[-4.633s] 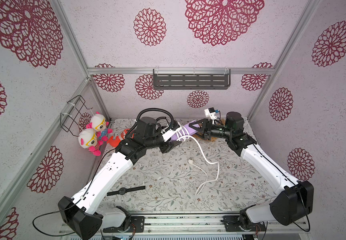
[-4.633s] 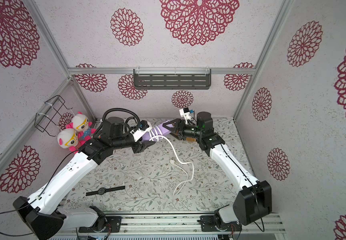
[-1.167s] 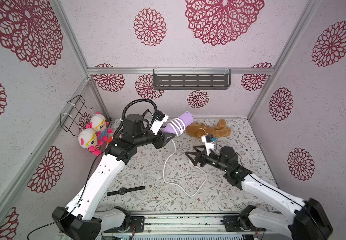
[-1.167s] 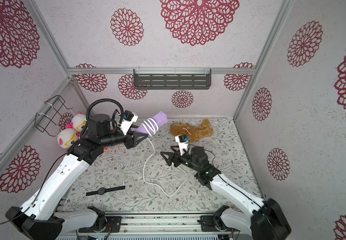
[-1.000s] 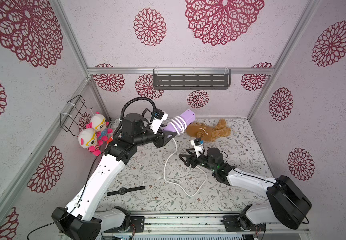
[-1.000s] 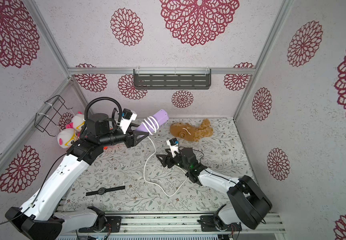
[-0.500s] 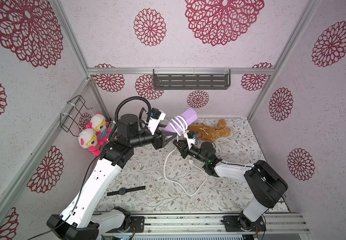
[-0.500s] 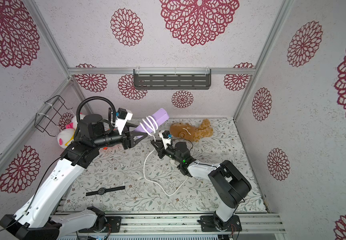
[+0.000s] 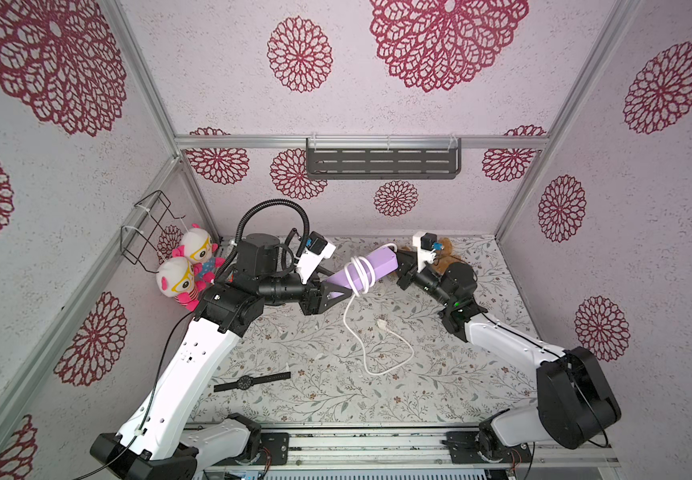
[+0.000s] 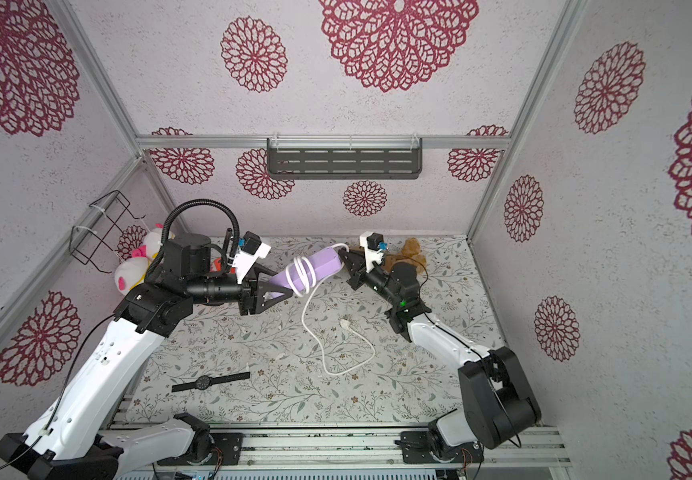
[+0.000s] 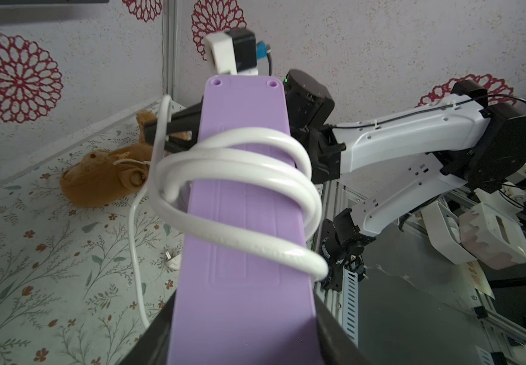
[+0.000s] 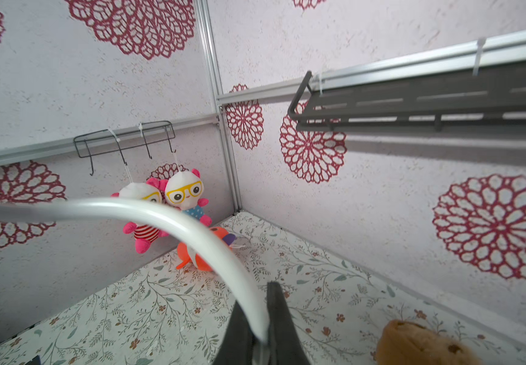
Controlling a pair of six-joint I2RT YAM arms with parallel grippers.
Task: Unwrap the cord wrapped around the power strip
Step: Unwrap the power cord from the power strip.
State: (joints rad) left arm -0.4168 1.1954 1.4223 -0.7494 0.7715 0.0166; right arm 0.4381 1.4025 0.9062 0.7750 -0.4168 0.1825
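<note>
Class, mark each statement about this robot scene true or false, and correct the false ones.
1. The left gripper holds the power strip up off the table. True.
2. The cord is fully unwound from the power strip. False: several loops go around its middle.
3. The right gripper is shut on the cord. True.
4. The plug dangles in the air. False: it lies on the table.
5. The wristwatch hangs on the wall rack. False: it lies flat on the table.
</note>
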